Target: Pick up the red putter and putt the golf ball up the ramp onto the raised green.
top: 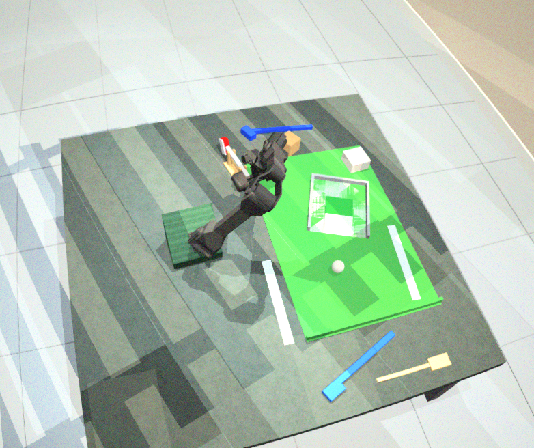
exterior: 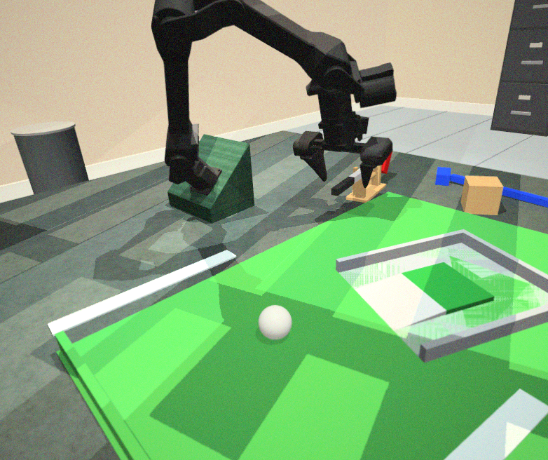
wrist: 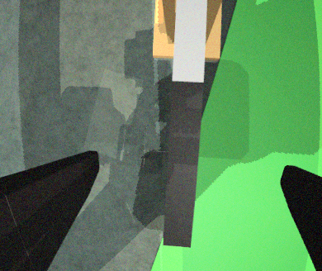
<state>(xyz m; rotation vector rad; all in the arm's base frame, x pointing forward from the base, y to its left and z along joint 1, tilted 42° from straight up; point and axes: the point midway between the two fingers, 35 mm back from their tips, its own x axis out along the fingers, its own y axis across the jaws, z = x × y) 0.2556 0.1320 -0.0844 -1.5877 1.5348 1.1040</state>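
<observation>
The red putter (top: 225, 143) (exterior: 387, 162) (wrist: 180, 206) has a red head, white shaft and dark handle. It rests on a wooden stand (exterior: 374, 191) (wrist: 163, 51) beside the green mat's far left corner. My gripper (exterior: 345, 183) (wrist: 189, 168) is open and points down, its fingers either side of the handle's line, not touching it. The white golf ball (top: 337, 266) (exterior: 275, 322) sits on the green mat (top: 286, 221) (exterior: 274, 262). Beyond it the white ramp (top: 332, 225) (exterior: 398, 301) leads to the raised green (top: 339, 205) (exterior: 447, 285), inside a grey three-sided wall (top: 309, 207).
A blue putter (top: 281, 129) (exterior: 536, 198) and a tan block (top: 292, 143) (exterior: 482, 195) lie past the mat. A white block (top: 356, 159) stands at its far corner. White strips (top: 278, 302) (top: 403, 262) flank the ball. Another blue putter (top: 363, 359) and a yellow one (top: 438, 362) lie at the near edge.
</observation>
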